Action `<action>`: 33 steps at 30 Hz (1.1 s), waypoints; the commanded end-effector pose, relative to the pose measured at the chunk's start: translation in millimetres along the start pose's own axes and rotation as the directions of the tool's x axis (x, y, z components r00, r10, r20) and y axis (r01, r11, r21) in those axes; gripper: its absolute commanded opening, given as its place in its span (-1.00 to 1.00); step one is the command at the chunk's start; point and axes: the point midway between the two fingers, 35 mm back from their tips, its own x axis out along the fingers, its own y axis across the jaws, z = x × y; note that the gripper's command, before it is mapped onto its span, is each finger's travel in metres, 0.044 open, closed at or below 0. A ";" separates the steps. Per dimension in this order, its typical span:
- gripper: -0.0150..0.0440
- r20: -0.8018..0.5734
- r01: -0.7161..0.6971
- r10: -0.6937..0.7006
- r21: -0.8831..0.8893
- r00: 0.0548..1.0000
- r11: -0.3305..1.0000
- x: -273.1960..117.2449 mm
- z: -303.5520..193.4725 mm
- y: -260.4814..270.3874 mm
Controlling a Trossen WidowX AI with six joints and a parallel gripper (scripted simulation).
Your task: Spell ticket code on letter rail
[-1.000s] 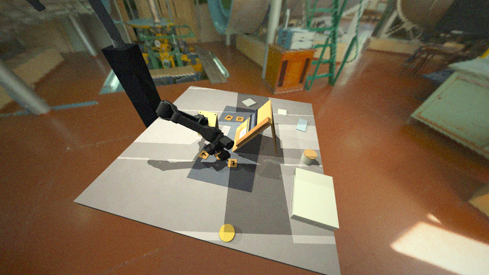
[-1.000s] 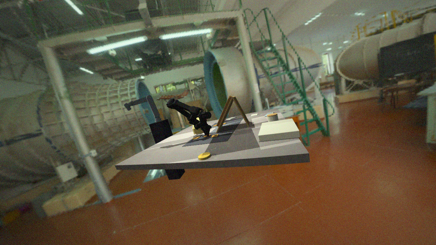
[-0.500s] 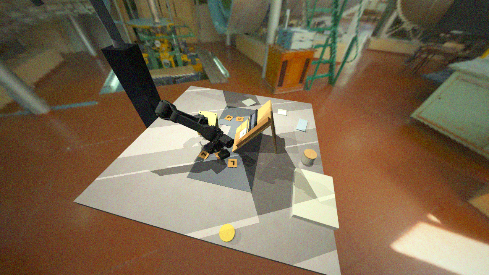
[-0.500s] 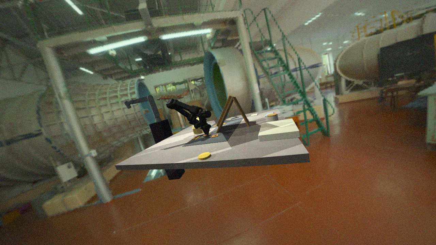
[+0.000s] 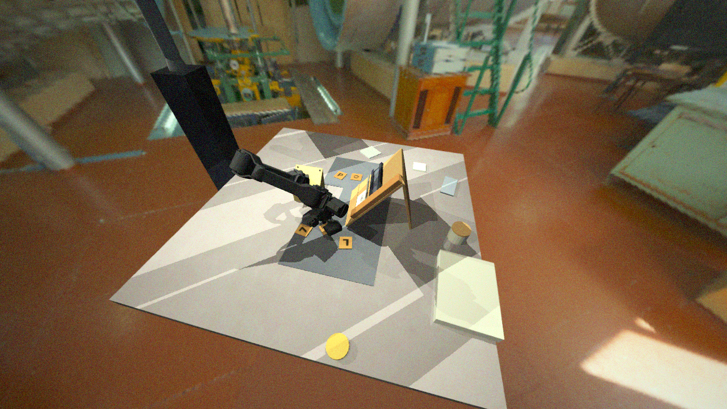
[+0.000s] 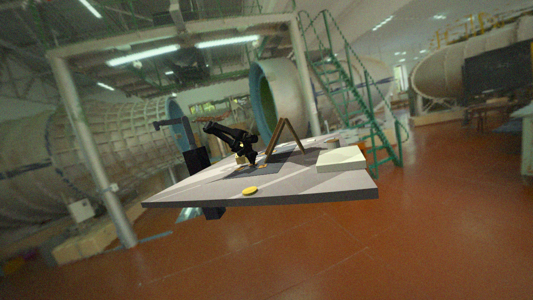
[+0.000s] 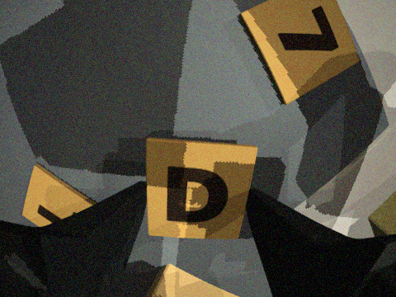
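Observation:
My gripper (image 5: 323,226) (image 6: 252,161) (image 7: 197,192) is low over the grey-blue mat (image 5: 330,264), shut on the orange tile with the letter D (image 7: 200,195); the two dark fingers press on the tile's left and right edges. An L tile (image 5: 303,229) (image 7: 52,204) lies just left of it, another L tile (image 5: 345,242) (image 7: 303,39) to its right. Two more tiles (image 5: 339,175) (image 5: 356,176) lie at the mat's far end. The tilted wooden board (image 5: 386,175) (image 6: 283,136) stands right of the gripper, with the dark rail (image 5: 375,179) and a white ticket (image 5: 360,195) on its face.
A cream flat box (image 5: 467,295), a cork-topped cylinder (image 5: 460,233) and a yellow disc (image 5: 337,345) sit on the counter's near right part. A yellow block (image 5: 314,175) stands behind the arm. Small pale cards (image 5: 370,151) (image 5: 419,166) (image 5: 449,185) lie at the back. A dark pillar (image 5: 195,116) rises at the left.

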 end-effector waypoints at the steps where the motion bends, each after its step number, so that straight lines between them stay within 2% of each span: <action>1: -0.49 0.002 -0.006 0.006 0.006 1.000 1.000 -3.0 0.2 0.8; 33: -0.49 0.002 -0.005 0.005 0.006 1.000 1.000 -15.5 -1.3 -4.9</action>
